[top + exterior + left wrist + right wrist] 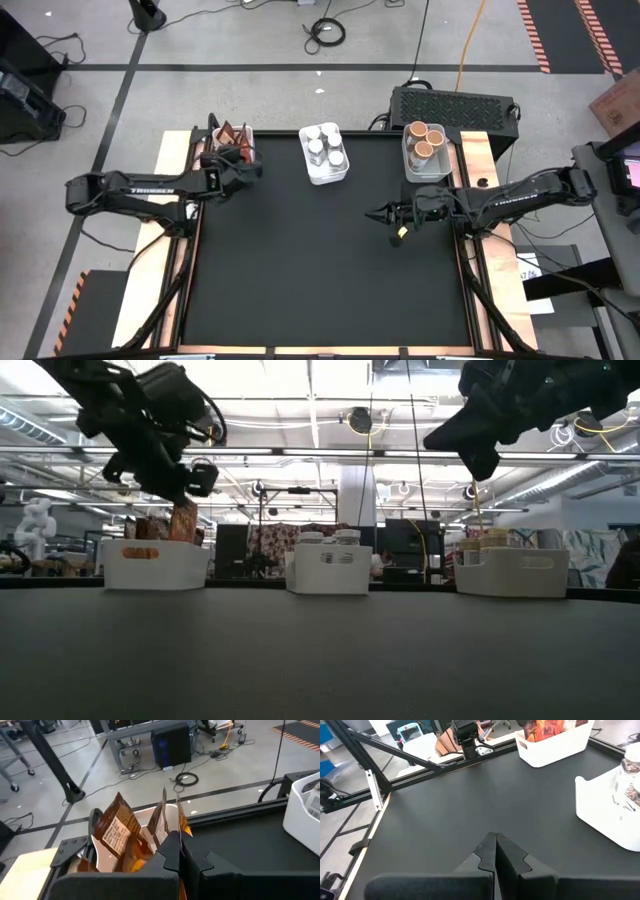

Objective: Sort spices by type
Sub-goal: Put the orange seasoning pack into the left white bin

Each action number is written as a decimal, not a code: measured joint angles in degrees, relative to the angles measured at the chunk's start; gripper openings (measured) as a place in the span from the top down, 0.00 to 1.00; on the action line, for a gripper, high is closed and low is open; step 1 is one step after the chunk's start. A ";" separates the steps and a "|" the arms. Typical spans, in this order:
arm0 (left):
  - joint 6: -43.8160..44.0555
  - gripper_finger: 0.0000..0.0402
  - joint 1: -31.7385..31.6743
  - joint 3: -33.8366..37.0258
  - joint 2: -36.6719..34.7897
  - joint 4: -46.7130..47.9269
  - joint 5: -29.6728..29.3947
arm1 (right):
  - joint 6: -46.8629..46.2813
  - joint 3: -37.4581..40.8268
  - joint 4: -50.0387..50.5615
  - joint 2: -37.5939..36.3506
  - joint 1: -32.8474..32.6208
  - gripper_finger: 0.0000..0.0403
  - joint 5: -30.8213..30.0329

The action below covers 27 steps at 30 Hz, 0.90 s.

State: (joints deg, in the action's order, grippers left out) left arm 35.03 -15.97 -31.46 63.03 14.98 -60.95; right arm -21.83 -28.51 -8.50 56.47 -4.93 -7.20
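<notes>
**Left arm at sachet bin, sachet pinched**

While the right gripper point(383, 214) hangs over bare black mat with fingers fully together and nothing held, the left gripper point(248, 158) sits above the far-left white rectangular plastic bin point(155, 566), clamped on 1 red-orange crinkly foil sachet point(176, 817). That sachet stands upright on edge between the closed fingers, long axis vertical, directly above the bin's other sachets point(116, 830). Straight down is the direction that counts: judged from this, a release here would drop it in with its own kind. The 3 bins sit in a row along the far edge: sachets left, small clear glass jars with white lids point(324, 145) in the middle bin, short round tan-topped tubs point(422, 138) in the right bin. No loose spices show on the mat, so sorting looks nearly finished.
</notes>
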 joint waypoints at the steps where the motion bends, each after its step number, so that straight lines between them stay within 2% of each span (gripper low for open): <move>1: 0.79 1.00 -0.04 0.00 1.02 -0.06 0.00 | 0.06 0.00 -0.18 0.00 -0.20 1.00 0.00; 13: 7.58 1.00 0.37 -0.01 11.75 0.12 0.11 | 0.35 0.00 -0.08 0.00 -2.32 1.00 -0.02; 19: 9.63 1.00 0.81 -0.02 14.00 0.59 2.51 | 0.47 0.00 -0.07 0.00 -2.32 1.00 -0.02; 22: 9.55 0.96 1.41 -0.04 14.00 0.55 3.48 | 1.11 0.00 0.07 0.00 -2.32 1.00 -0.03; 27: 5.11 0.82 2.80 -0.47 12.98 0.83 3.94 | 1.53 0.00 0.07 0.00 -2.32 1.00 -0.04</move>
State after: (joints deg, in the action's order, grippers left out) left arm 40.14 -13.17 -31.94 76.02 15.80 -57.01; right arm -20.29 -28.51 -8.43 56.47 -7.25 -7.25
